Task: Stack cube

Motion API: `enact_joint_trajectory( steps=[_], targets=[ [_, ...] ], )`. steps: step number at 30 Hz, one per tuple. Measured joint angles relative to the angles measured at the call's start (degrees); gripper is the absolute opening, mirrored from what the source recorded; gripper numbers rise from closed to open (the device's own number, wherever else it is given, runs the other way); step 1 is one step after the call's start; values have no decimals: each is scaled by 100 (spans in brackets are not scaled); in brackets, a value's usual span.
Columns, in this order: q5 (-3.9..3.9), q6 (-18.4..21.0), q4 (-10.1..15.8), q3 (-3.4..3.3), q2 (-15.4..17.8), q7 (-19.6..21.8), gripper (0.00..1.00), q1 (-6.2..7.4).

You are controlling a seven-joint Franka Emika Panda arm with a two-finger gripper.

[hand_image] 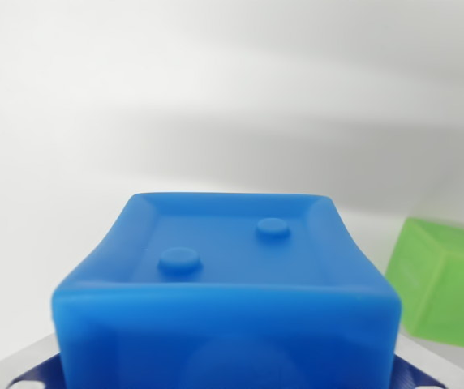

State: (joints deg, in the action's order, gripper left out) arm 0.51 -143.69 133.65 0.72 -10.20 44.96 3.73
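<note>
A blue cube (228, 284) fills the lower middle of the wrist view, very close to the camera. Its upper face is recessed and carries two round studs. My gripper (228, 379) holds it at the bottom edge: one fingertip (25, 374) shows at the lower left and another at the lower right, both pressed against the cube's sides. Only slivers of the fingers are visible. A translucent green cube (447, 279) rests on the white surface towards the wrist view's right, apart from the blue cube and partly cut off by the frame edge.
A plain white surface (135, 121) stretches behind both cubes, with a soft shadow band across the middle. Nothing else is in view.
</note>
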Motion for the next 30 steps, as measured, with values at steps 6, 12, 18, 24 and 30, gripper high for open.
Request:
enact_joint_trajectory(
  steps=[6, 12, 18, 24, 30],
  targets=[
    [-15, 0, 88, -44, 93, -38, 0, -89],
    [-24, 2, 157, -84, 171, -70, 0, -154],
    [-35, 6, 239, -134, 266, -116, 0, -239],
    [-43, 15, 304, -183, 342, -152, 0, -312],
    [-50, 34, 370, -235, 431, -200, 0, -397]
  ],
)
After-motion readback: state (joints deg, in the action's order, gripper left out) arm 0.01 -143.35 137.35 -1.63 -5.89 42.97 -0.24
